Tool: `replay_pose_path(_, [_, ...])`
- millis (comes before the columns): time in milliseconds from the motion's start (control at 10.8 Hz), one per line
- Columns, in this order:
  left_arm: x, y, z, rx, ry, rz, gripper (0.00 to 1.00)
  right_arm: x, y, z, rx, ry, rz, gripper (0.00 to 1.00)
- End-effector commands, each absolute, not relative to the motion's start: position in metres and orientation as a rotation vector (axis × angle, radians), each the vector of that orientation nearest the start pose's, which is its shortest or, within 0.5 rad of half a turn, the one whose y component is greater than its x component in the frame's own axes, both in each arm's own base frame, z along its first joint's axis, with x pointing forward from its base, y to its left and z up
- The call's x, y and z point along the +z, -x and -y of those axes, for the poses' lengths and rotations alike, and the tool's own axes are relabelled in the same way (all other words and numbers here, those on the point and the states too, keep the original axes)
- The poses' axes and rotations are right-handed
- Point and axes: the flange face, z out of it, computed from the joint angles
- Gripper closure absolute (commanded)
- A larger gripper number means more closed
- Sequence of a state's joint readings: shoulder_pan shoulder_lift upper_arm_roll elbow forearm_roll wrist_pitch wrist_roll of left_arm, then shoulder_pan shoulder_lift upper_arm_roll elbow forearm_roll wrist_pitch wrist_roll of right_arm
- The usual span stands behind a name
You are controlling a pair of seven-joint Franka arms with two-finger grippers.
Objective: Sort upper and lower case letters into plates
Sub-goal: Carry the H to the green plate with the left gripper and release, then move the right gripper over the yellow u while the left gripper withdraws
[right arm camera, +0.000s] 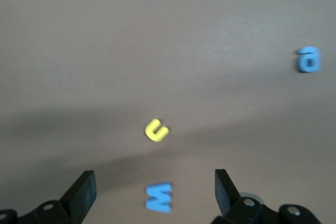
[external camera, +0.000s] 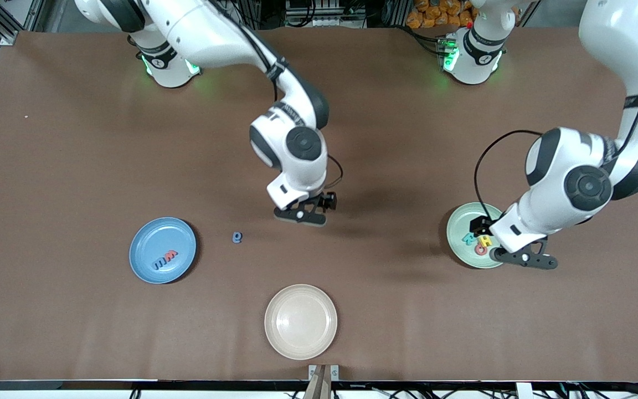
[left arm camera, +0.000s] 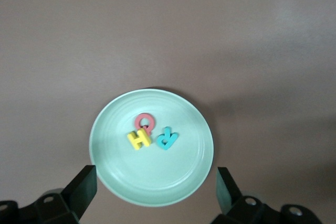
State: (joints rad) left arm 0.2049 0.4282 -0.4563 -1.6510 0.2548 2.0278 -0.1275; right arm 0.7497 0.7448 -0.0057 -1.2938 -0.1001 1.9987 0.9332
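Left gripper: mine, spread wide, empty, over green plate.
Green plate: red Q, yellow H, teal R.
Right gripper: mine, spread wide, empty, above yellow u, blue w.
Blue plate: two letters.
Blue a: on table beside it.

Table: brown, matt, cloth-like cover, faint creases, soft sheen under the lights. Pale green plate: smooth plastic look, slight gloss, concentric ridges near the rim. Blue plate: same smooth finish, dull shine. Cream plate: glossier, bright highlight in its well. Letters – yellow H, teal letter, loose yellow letter: matt, soft, foam-like. Arm shells: glossy white plastic with black joints. Left gripper fingers: matt black.
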Motion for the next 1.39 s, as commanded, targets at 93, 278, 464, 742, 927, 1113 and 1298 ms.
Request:
replay_pose_path(93, [0.458,-0.637,0.121,-0.008,3.028,-0.308,0.00,0.246,-0.595,-0.451,-0.101,3.171,0.004,0.00])
replay_pose_path(278, [0.490,-0.628,0.122,0.011,3.054,-0.276,0.00,0.247,-0.606,-0.437,-0.066,3.132,-0.167,0.00])
replay_pose_path(464, [0.515,-0.621,0.123,-0.035,3.078,-0.255,0.00,0.249,-0.602,-0.443,-0.050,3.068,-0.537,0.00])
replay_pose_path(742, [0.547,-0.603,0.126,-0.035,3.095,-0.236,0.00,0.247,-0.604,-0.441,-0.034,2.921,-1.057,0.00])
replay_pose_path(927, [0.566,-0.594,0.115,-0.037,3.102,-0.191,0.00,0.235,-0.599,-0.438,-0.028,2.803,-1.389,0.00])
replay_pose_path(1113, [0.585,-0.584,0.105,-0.042,3.128,-0.141,0.00,0.223,-0.592,-0.443,-0.030,2.680,-1.550,0.00])
replay_pose_path(1298, [0.602,-0.571,0.099,-0.029,3.135,-0.119,0.00,0.192,-0.570,-0.459,-0.047,2.661,-1.506,0.00])
